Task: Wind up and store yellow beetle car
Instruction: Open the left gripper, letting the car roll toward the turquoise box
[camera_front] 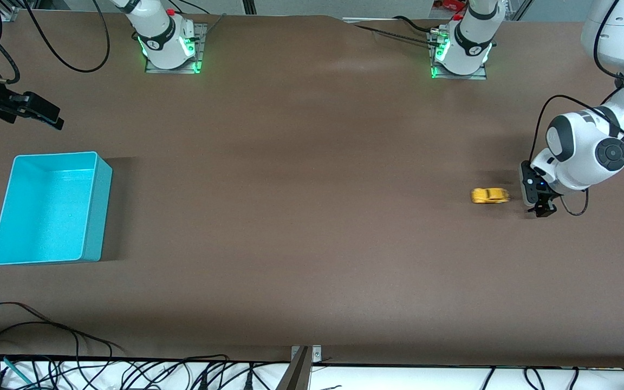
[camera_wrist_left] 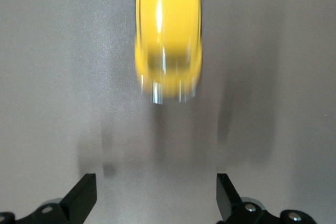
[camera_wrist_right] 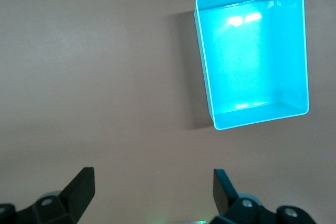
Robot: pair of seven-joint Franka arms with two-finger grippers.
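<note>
Front view shows a big brown desk [camera_front: 312, 216]. The yellow beetle car [camera_front: 489, 195] sits on the desk near the left arm's end. It rests on its wheels. Nothing holds it.

The left gripper [camera_front: 540, 208] is low, just beside the car, toward the left arm's end of the desk. It does not touch the car. Its two fingers stand wide apart and hold nothing. In the left wrist view the car [camera_wrist_left: 168, 35] looks blurry, and there is bare desk between it and the dark fingertips [camera_wrist_left: 84, 195].

A blue-green bin [camera_front: 95, 216] sits on the desk at the right arm's end, well apart from the car. The bin stands upright with its open side up. Its floor is bare. In the right wrist view the bin [camera_wrist_right: 210, 93] shows from above.

The right gripper [camera_front: 46, 116] waits up in the air at the right arm's end, over the desk by the bin. Its fingers [camera_wrist_right: 81, 187] are wide apart too, and they hold nothing.

Black cables [camera_front: 73, 368] lie along the edge nearest the front camera.
</note>
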